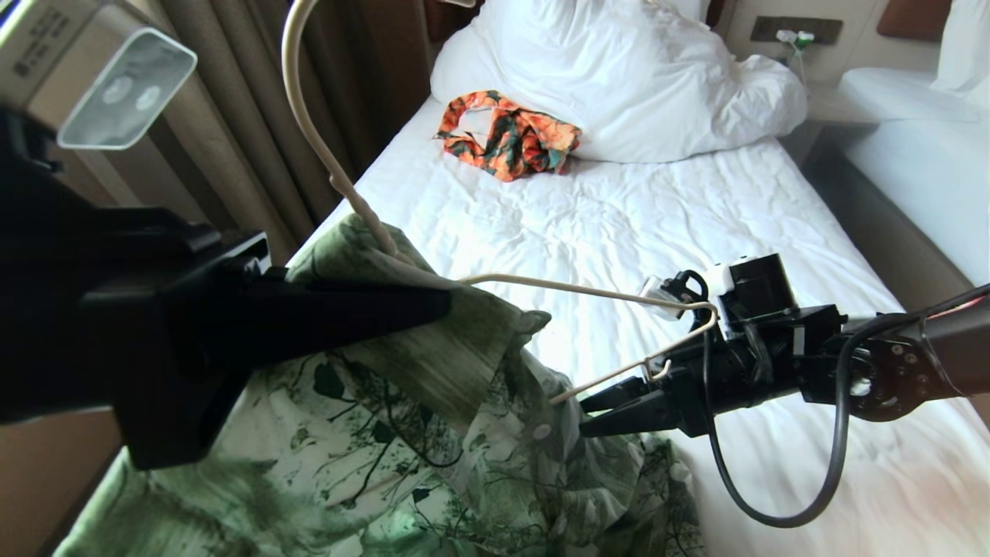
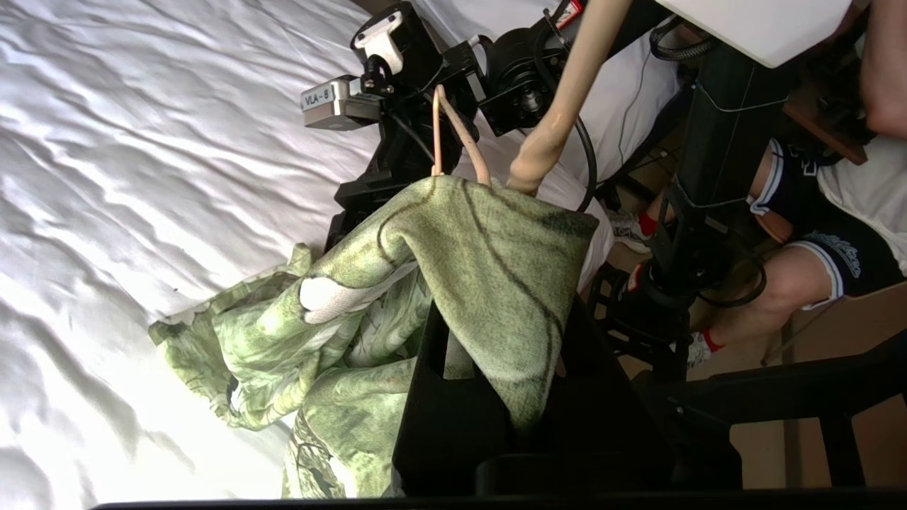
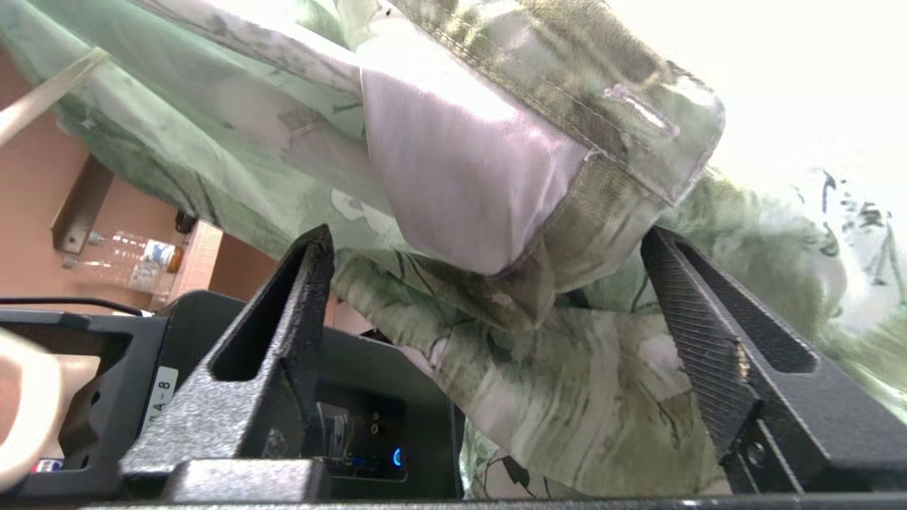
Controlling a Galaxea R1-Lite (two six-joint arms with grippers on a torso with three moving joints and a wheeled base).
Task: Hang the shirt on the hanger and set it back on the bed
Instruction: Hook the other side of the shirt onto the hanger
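The shirt (image 1: 402,418) hangs from the left hand over the near left part of the bed (image 1: 619,224), draped over the hanger (image 1: 588,294); the left hand (image 1: 402,305) is left of the shirt, the right hand (image 1: 611,410) right of it; a floral garment (image 1: 506,135) lies behind the shirt, before the pillow (image 1: 619,70).

An orange-and-teal garment (image 1: 506,135) lies crumpled before the white pillow.

My left hand (image 1: 433,305) hides part of the shirt (image 1: 433,464), whose lower end runs off the head view's bottom edge. The hanger (image 1: 588,292) vanishes under the cloth on one side, its hook cut off at the top edge.
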